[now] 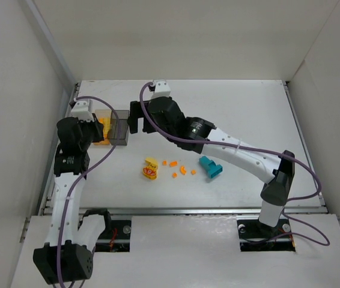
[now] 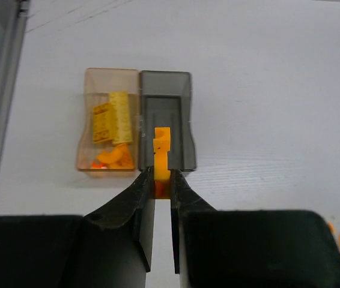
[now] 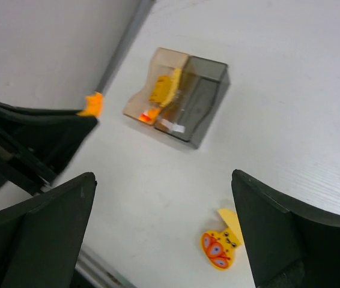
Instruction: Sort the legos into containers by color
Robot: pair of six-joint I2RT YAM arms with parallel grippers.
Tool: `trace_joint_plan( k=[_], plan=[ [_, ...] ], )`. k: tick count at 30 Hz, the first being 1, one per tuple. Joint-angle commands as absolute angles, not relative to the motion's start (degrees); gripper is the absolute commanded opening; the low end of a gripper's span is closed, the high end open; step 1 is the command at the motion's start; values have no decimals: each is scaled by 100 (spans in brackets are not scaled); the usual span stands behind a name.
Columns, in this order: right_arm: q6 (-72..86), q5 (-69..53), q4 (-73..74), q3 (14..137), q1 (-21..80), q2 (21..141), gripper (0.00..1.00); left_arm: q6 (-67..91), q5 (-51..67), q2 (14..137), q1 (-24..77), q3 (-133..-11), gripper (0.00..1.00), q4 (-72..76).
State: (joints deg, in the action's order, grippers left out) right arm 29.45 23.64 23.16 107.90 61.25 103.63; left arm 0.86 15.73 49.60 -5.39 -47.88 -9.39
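Left pincer (image 2: 161, 180): clamped narrow on an orange lego (image 2: 161, 150), gripped by its lower end so most of the piece juts past the tips and can drop free.
Orange lego position: held off the bench (image 1: 248, 114) at the near edge of the two boxes. From the wrist view it lines up with the grey box (image 2: 185, 120), just beside the shared wall.
Amber box (image 2: 89, 120): holds yellow pieces (image 2: 115, 117) and orange bits, so it is probably the warm-colour home.
Right pincer (image 3: 161, 180): spread wide with nothing between, hanging above the bench near the boxes.
Unsorted: yellow lego with red marks (image 1: 151, 170), loose orange bits (image 1: 176, 168), teal block (image 1: 211, 167), all lying on the bench.
Next move: likely a small shift toward the amber box before release.
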Motion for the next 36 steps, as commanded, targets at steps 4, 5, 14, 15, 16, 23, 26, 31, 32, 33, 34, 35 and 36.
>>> trace_joint_plan(
  k=[4, 5, 14, 15, 16, 23, 26, 31, 32, 33, 34, 35, 36],
  plan=[
    [3015, 3050, 2654, 10468, 5758, 10072, 100, -746, 712, 5422, -642, -4526, 0, 175],
    [2954, 2954, 2654, 10468, 5687, 10142, 100, -747, 712, 5519, -642, -4439, 0, 263],
    [2225, 1987, 2435, 10907, 4914, 10696, 100, -984, 1178, 6600, -765, -3885, 0, 1457],
    [2041, 1908, 2435, 11090, 4913, 10853, 100, -984, 1178, 6696, -765, -3885, 0, 1581],
    [1943, 1907, 2435, 11205, 4852, 10933, 100, -984, 986, 6897, -765, -3833, 0, 1704],
    [1371, 1706, 2628, 12050, 4852, 11531, 100, -1046, 878, 7654, -1010, -3990, 0, 2276],
    [1310, 1591, 2628, 12173, 4790, 11593, 100, -1168, 1027, 7901, -1011, -4122, 15, 2276],
    [1310, 1512, 2628, 11998, 4729, 11532, 100, -1354, 1458, 8016, -1011, -4228, 75, 2031],
    [1310, 1512, 2628, 11884, 4729, 11462, 100, -1354, 1459, 8016, -1011, -4280, 81, 2030],
    [1310, 1512, 2628, 11813, 4729, 11461, 100, -1354, 1459, 8016, -1011, -4280, 83, 1978],
    [1362, 1512, 2628, 11752, 4729, 11383, 100, -1414, 1398, 7955, -1011, -4280, 84, 1978],
    [1362, 1512, 2628, 11594, 4729, 11330, 100, -1415, 1310, 7893, -950, -4350, 84, 1917],
    [1362, 1512, 2628, 11497, 4729, 11207, 100, -1415, 1231, 7893, -949, -4351, 84, 1916]
  ],
)
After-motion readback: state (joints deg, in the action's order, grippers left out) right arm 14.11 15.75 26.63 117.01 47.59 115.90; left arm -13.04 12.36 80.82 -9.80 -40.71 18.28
